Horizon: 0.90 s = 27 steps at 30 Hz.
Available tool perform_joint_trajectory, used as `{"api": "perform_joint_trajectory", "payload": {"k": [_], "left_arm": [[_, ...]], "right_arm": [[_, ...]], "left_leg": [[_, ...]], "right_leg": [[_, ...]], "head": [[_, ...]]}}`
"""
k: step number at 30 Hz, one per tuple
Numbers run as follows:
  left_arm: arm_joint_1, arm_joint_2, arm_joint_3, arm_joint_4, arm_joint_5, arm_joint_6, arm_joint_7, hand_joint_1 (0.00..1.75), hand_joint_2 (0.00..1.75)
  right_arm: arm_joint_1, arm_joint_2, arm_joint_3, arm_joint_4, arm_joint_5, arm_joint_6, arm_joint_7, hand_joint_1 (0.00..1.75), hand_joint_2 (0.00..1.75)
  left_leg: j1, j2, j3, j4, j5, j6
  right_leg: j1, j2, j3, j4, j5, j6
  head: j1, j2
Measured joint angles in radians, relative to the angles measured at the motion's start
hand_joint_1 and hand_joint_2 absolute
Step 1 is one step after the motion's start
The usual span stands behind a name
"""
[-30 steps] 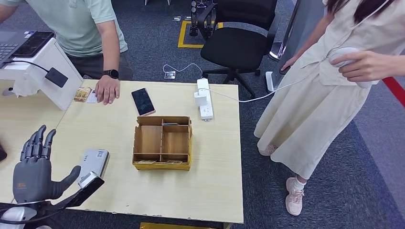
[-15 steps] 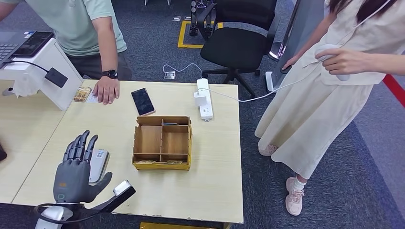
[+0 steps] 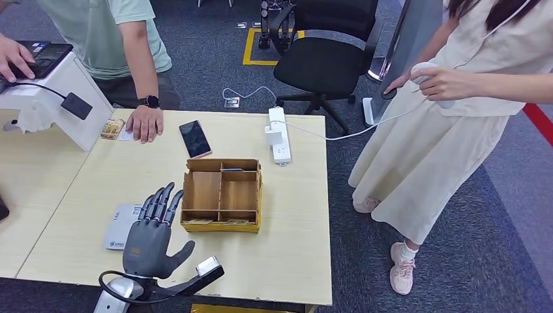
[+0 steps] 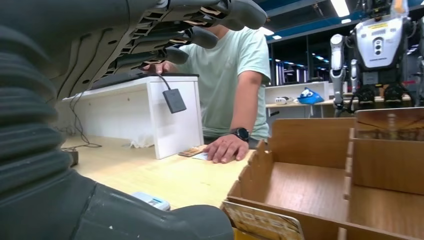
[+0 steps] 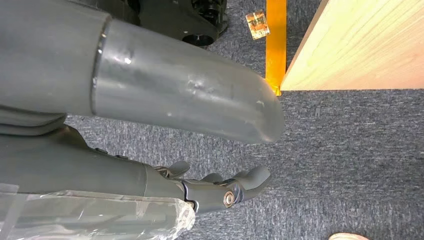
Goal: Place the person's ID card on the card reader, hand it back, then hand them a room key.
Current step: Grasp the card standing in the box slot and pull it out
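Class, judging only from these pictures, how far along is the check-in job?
Nothing looks done: the ID card lies under the person's hand, off the grey card reader. In hand: nothing; the robot's left hand hovers open beside the wooden divided box. Left: reading, returning, key handover.

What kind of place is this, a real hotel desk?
More likely a robot lab or office with a mock reception. The floor is office carpet with an office chair, another humanoid robot stands behind, and a card box sits on a plain table.
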Motion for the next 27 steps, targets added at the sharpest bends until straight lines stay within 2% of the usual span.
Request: {"api": "perform_joint_trajectory", "payload": {"k": [27], "left_arm": [[-0.114,-0.005,-0.081,0.155,-0.068,-0.008,0.034,0.0,1.75]], "right_arm": [[-0.003,0.0,0.0,-0.008,-0.004,0.0,0.006,0.0,0.0]], "left_leg": [[0.0,0.0,0.0,0.0,0.0,0.0]], "right_leg": [[0.0,0.0,0.0,0.0,0.0,0.0]], "head": [[0.0,0.0]]}}
